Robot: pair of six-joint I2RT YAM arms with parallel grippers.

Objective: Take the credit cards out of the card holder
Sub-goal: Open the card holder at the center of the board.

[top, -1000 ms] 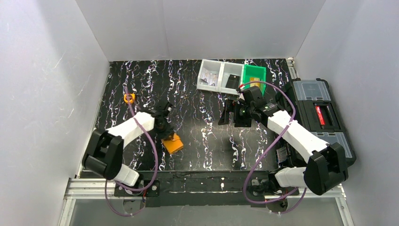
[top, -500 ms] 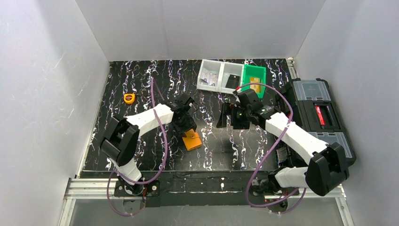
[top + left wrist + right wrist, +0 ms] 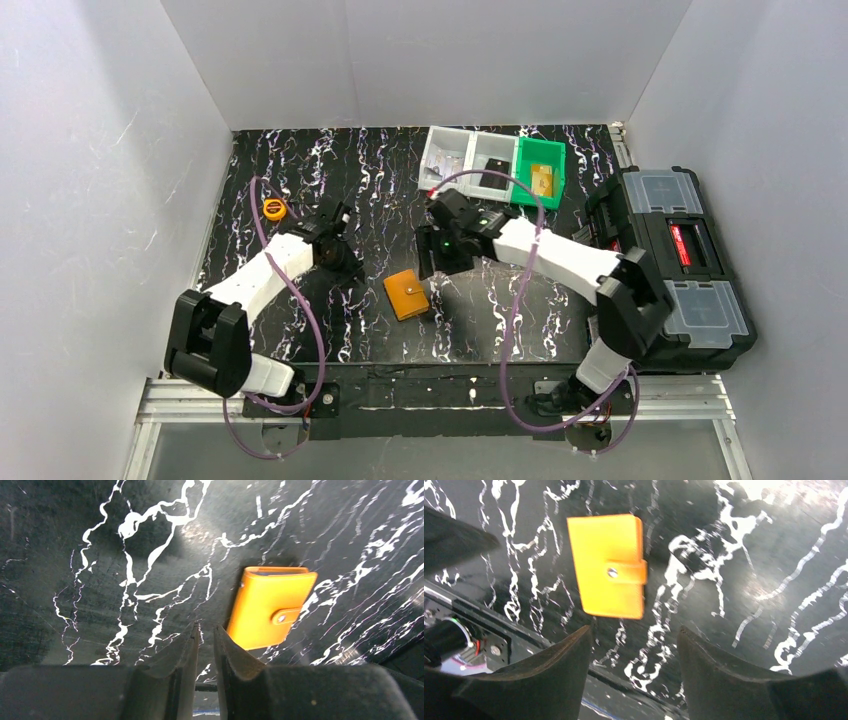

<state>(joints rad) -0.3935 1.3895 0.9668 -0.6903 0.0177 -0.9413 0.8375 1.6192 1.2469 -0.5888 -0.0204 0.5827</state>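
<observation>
- We see a black, white-veined table (image 3: 300,170) with both arms reaching over its middle.
- A black toolbox (image 3: 690,240) sits off the table's right edge, lid shut.
- The right gripper (image 3: 634,632) hangs low over the table with its jaws spread wide and gripping nothing. The card holder lies just beyond its fingertips, not between them.
- The left gripper (image 3: 206,630) has its jaws pinched almost together, with only a slim gap and nothing in it. It is near the holder but clear of it.
- A clear two-part bin (image 3: 465,160) and a green bin (image 3: 540,165) stand side by side at the far edge.
- The card holder (image 3: 406,295) is orange and lies flat on the table between the two grippers, folded closed with its tab snapped.
- A tape measure (image 3: 273,208) sits far left, well apart.
</observation>
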